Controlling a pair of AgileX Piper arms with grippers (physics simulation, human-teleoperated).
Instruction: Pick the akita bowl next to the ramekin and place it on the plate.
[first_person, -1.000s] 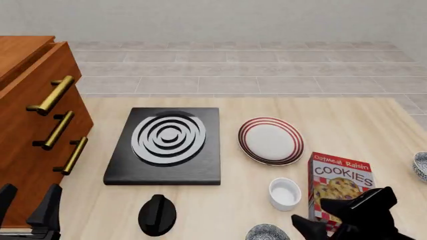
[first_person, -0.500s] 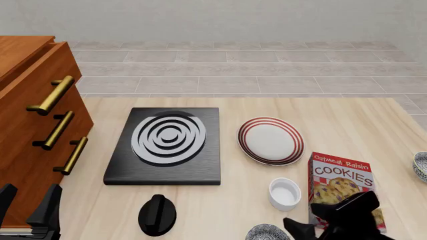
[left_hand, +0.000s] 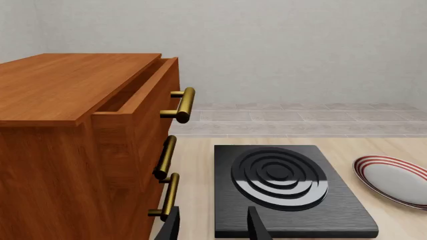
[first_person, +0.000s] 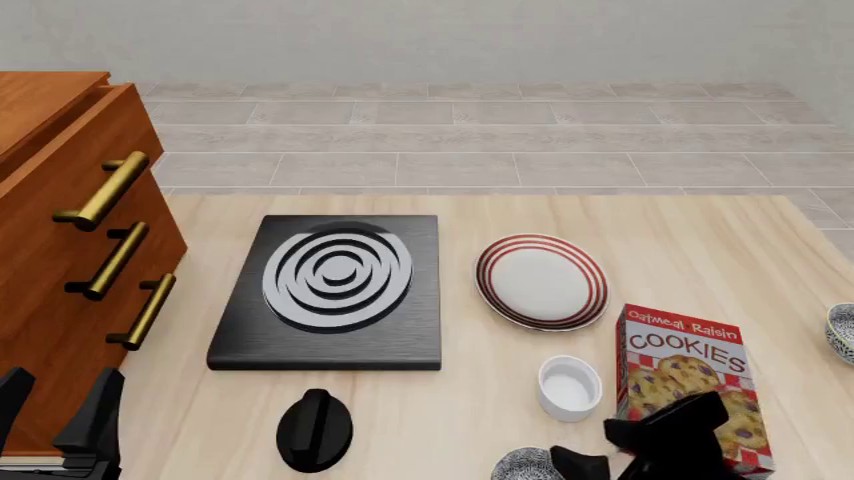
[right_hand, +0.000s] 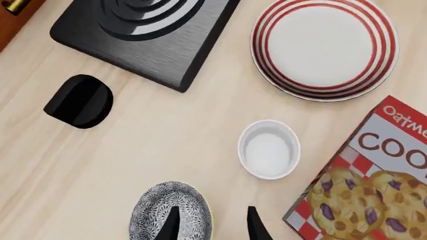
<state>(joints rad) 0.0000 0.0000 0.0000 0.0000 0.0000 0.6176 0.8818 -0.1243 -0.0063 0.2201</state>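
Note:
The akita bowl (first_person: 525, 466), speckled black and white, sits at the table's near edge, just left of and nearer than the white ramekin (first_person: 570, 387). My right gripper (first_person: 603, 452) hangs open above the bowl's right side. In the right wrist view one finger lies over the akita bowl (right_hand: 167, 212) and the other outside its rim, with the gripper (right_hand: 212, 225) near the ramekin (right_hand: 269, 149). The red-ringed plate (first_person: 541, 281) (right_hand: 325, 47) lies farther back. My left gripper (first_person: 54, 405) (left_hand: 213, 227) is open and holds nothing at the near left.
A cookies box (first_person: 687, 385) lies right of the ramekin, close to my right arm. A second speckled bowl (first_person: 842, 333) sits at the right edge. A black burner (first_person: 331, 290), a black knob-like object (first_person: 314, 430) and a wooden drawer cabinet (first_person: 67, 250) fill the left half.
My right gripper has moved left and toward the near edge, from over the cookies box to the speckled bowl's right rim. The left arm has not moved.

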